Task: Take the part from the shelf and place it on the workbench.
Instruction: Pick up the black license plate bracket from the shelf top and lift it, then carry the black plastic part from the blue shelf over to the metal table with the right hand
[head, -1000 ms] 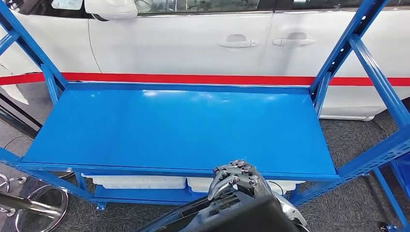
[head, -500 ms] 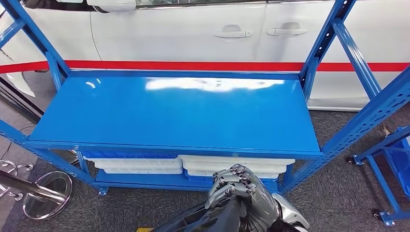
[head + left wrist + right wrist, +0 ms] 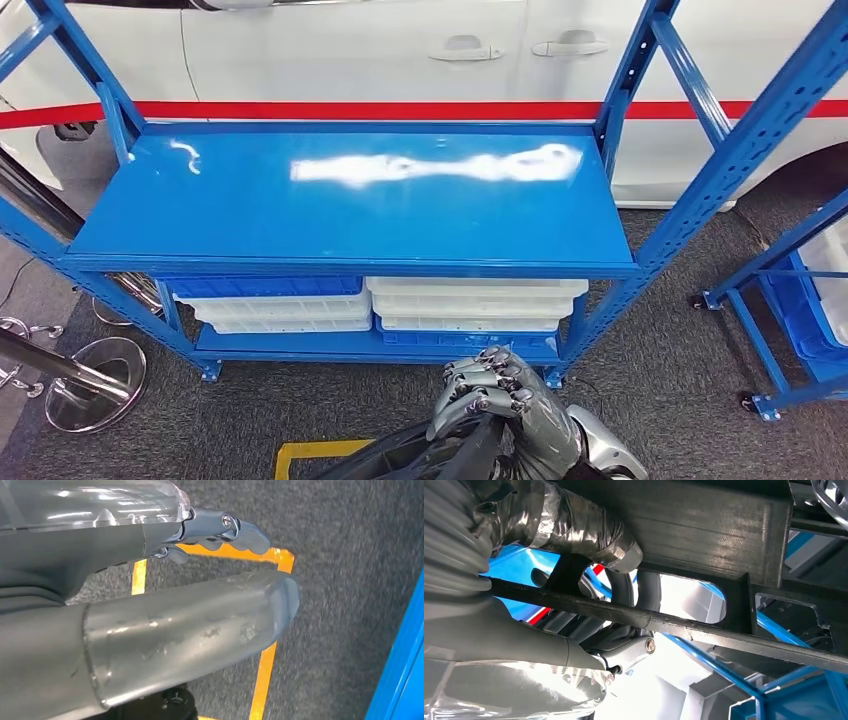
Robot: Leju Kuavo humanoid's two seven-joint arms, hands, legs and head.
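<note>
My right hand [image 3: 503, 400] is at the bottom of the head view, its fingers curled over the top edge of a black part [image 3: 420, 458] that it holds. The right wrist view shows that hand [image 3: 514, 630] up close, gripping the black part [image 3: 704, 545], a flat dark piece with slotted openings. In the left wrist view my left hand [image 3: 165, 605] hangs over grey carpet with its thumb and fingers [image 3: 225, 527] stretched out and nothing in it. The blue shelf [image 3: 350, 215] stands ahead of me, its top board bare.
On the shelf's lower level lie white trays [image 3: 470, 300] and a blue bin [image 3: 265, 287]. Behind it is a white car [image 3: 400, 50] with a red stripe. A second blue rack [image 3: 790, 300] stands right, a chrome stand base [image 3: 95, 395] left. Yellow tape [image 3: 310, 452] marks the carpet.
The camera has drawn back from the shelf, so the lower level and the floor have come into sight. My right hand still holds the black part low in the picture.
</note>
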